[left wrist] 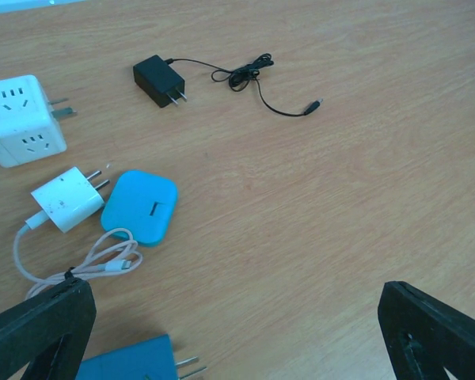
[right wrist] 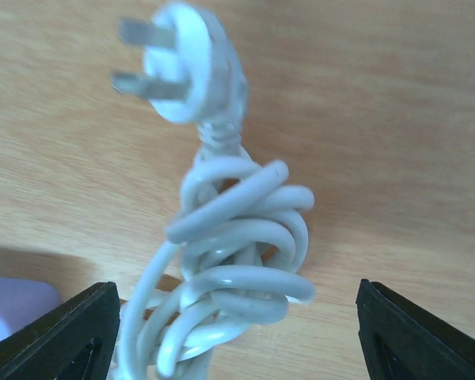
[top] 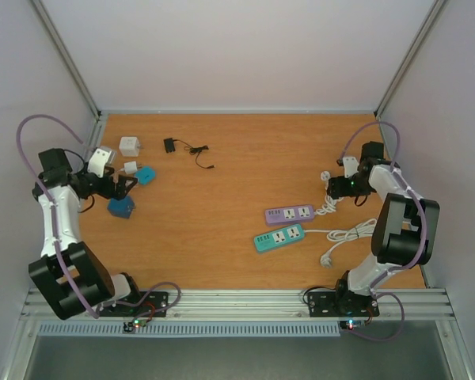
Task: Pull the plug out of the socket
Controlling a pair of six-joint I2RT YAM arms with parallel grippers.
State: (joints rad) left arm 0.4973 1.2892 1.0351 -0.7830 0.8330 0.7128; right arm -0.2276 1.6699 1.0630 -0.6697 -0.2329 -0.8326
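Note:
A purple power strip (top: 289, 214) and a teal power strip (top: 279, 237) lie right of centre; I see no plug in either. The purple strip's white cable is bundled (right wrist: 237, 261), with its white plug (right wrist: 190, 63) lying free beyond it, prongs to the left. My right gripper (top: 332, 184) is open, its jaws either side of the bundle (right wrist: 237, 340) without touching it. My left gripper (top: 127, 187) is open and empty (left wrist: 237, 340) above bare wood, with a blue adapter (left wrist: 134, 362) by its left finger (left wrist: 39, 332).
Near the left gripper lie a white cube socket (left wrist: 20, 119), a white charger (left wrist: 67, 198) with its cable, a cyan rounded case (left wrist: 140, 206) and a black charger (left wrist: 158, 79) with a thin lead. The teal strip's white plug (top: 327, 259) lies near the front right.

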